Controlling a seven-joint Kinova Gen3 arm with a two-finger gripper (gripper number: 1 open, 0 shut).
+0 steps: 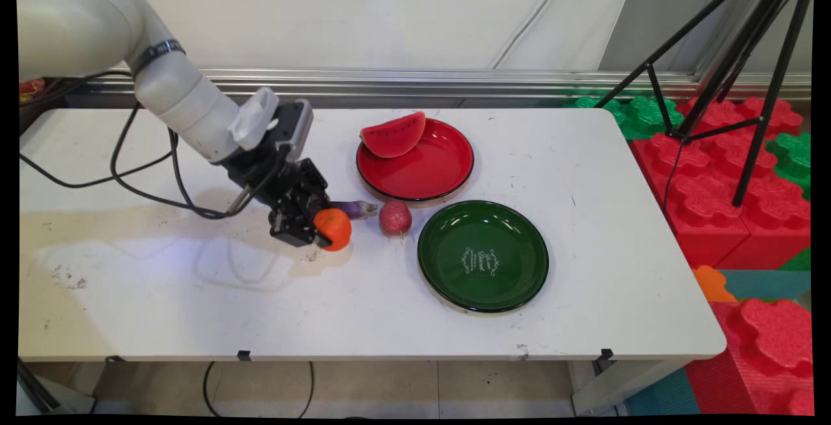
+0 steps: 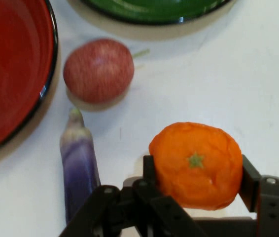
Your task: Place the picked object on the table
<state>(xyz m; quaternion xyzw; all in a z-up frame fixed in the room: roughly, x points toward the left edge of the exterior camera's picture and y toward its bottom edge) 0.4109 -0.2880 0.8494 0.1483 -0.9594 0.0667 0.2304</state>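
My gripper is low over the table's middle left, shut on an orange tangerine that sits between its two fingers. Just beyond it lies a purple eggplant, and to the right of that a reddish round radish. A red plate behind them carries a watermelon slice on its left rim. A green plate stands empty to the right of the radish.
A black tripod stands on red and green foam blocks past the table's right edge. Black cables hang from the arm over the table's left part.
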